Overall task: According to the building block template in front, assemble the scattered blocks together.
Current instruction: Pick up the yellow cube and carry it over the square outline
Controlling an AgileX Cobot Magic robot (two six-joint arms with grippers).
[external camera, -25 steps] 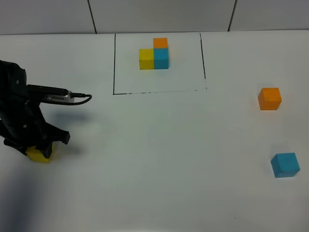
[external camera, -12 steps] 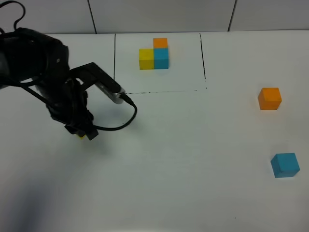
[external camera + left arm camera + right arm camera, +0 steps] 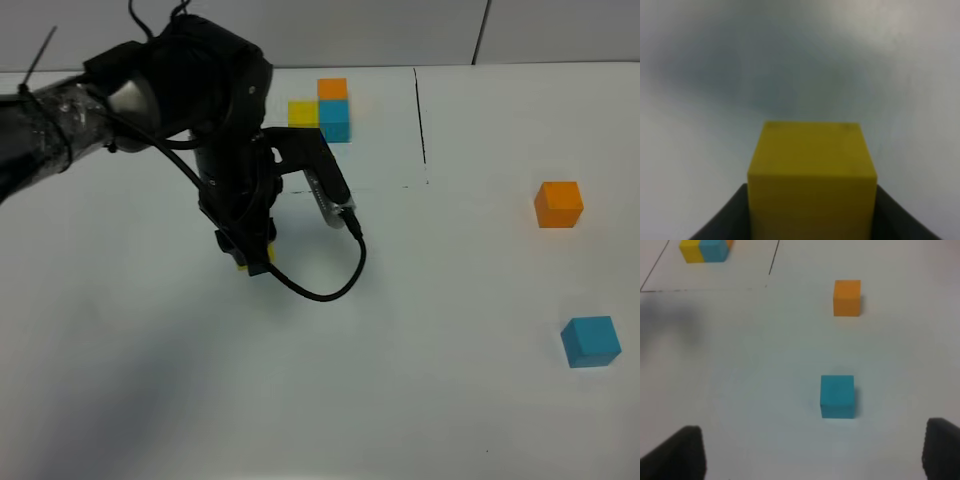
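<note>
My left gripper is shut on the yellow cube, holding it over the table left of centre, in front of the template's frame. The left wrist view shows that yellow cube clamped between dark fingers. The building block template, a yellow, blue and orange L, sits inside a thin black frame at the back. An orange cube and a sky-blue cube lie loose at the right. My right gripper stands open near the blue cube, with the orange cube beyond it.
The left arm's black body and its looping cable cover the frame's left side. The white table spreads between the held cube and the two loose cubes. A tiled wall runs along the back.
The left arm has swung from the table's left edge toward the middle, carrying the yellow cube with it. The orange and blue cubes have stayed put.
</note>
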